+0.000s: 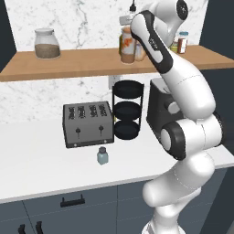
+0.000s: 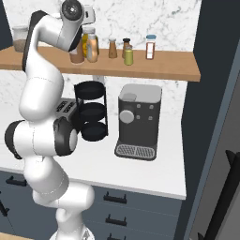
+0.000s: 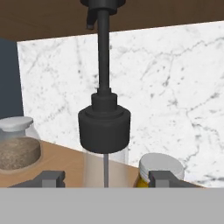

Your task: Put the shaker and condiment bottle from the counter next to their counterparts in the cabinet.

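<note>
Condiment bottle [image 3: 104, 131] upright, pour tip up, between pincer [image 3: 105, 178] fingers

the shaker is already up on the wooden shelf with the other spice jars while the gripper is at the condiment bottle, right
Not quite. The shaker stands on the counter in front of the toaster, as the left base view shows. The rest holds: the gripper is at the condiment bottle up on the cabinet shelf.
</note>
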